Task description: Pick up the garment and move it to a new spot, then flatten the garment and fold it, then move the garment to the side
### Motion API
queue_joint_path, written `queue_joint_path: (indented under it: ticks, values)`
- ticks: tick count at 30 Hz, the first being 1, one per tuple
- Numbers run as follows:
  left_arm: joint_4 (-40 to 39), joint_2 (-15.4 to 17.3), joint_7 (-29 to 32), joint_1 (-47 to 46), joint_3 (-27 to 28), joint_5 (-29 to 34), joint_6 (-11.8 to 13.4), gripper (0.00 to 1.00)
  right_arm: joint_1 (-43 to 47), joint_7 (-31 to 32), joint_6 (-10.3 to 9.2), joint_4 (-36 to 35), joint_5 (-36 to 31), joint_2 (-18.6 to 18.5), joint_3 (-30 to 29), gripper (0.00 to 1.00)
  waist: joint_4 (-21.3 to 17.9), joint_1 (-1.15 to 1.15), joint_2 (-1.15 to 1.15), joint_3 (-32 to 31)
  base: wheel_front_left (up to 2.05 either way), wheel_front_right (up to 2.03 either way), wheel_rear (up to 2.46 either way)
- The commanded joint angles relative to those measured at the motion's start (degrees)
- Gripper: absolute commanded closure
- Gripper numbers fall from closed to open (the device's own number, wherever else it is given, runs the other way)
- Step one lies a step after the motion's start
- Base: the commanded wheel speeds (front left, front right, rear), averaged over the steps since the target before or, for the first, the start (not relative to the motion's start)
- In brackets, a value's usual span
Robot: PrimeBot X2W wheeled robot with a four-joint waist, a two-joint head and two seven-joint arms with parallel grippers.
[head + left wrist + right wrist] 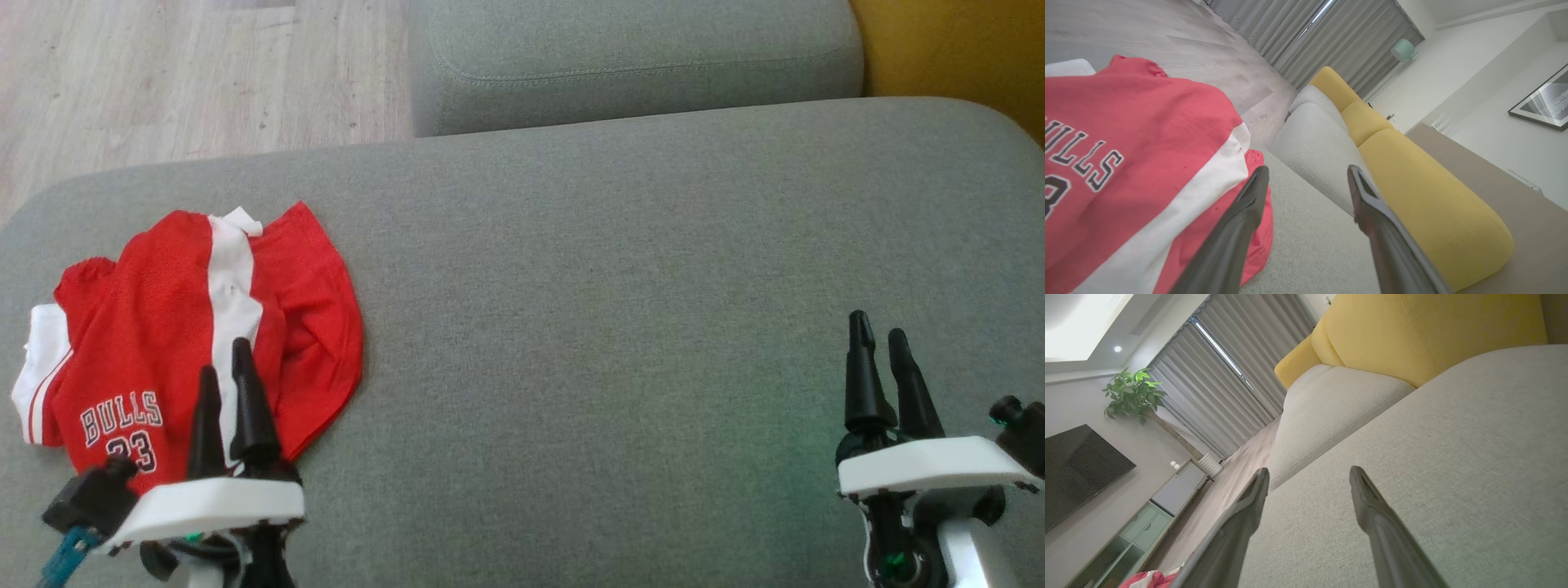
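Observation:
The garment point(163, 327) is a red jersey with a white stripe and "BULLS 23" lettering, lying crumpled at the left end of the grey sofa seat point(612, 286). My left gripper point(227, 355) hovers over the garment's near right part, open and empty. In the left wrist view the garment point(1126, 163) lies left of the open left gripper point(1306, 173), whose left finger overlaps its red edge. My right gripper point(878, 327) stands open and empty over bare cushion at the lower right. The right wrist view shows the open right gripper point(1308, 473) above the seat point(1453, 465) and a bit of the garment point(1153, 578) at the bottom left.
A second grey cushion point(637, 57) lies beyond the seat, with a yellow backrest point(955, 49) at the far right. Wooden floor point(163, 73) runs past the sofa's far left edge. A TV point(1077, 473), a cabinet point(1126, 543) and a plant point(1133, 392) stand across the room.

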Motion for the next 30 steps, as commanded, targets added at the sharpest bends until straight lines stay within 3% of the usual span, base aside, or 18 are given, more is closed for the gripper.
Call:
queue_joint_path:
  ticks: [1, 16, 30]
  values:
    - [-2.48, 0.41, -0.64, -1.94, 0.55, 1.3, 0.33, 0.0, -3.53, -0.65, -0.02, -2.45, -1.47, -0.41, 0.89, 0.0, -0.01, -0.01, 0.0, 0.0, 0.0, 0.0, 0.0]
    - [-1.96, 1.27, -3.16, -1.86, -4.0, 17.93, 1.59, 0.0, -3.33, -3.19, -0.03, -3.09, -14.51, -0.46, 3.46, 0.0, -0.26, -0.01, 0.0, -0.1, 0.0, 0.0, 0.0]
    - [-0.94, 3.67, -5.51, -2.3, -9.4, 28.84, 5.15, 0.0, -3.51, -5.55, -0.03, -3.32, -27.06, -0.5, 6.14, 0.0, -0.59, -0.01, 0.0, 0.07, 0.0, 0.0, 0.0]
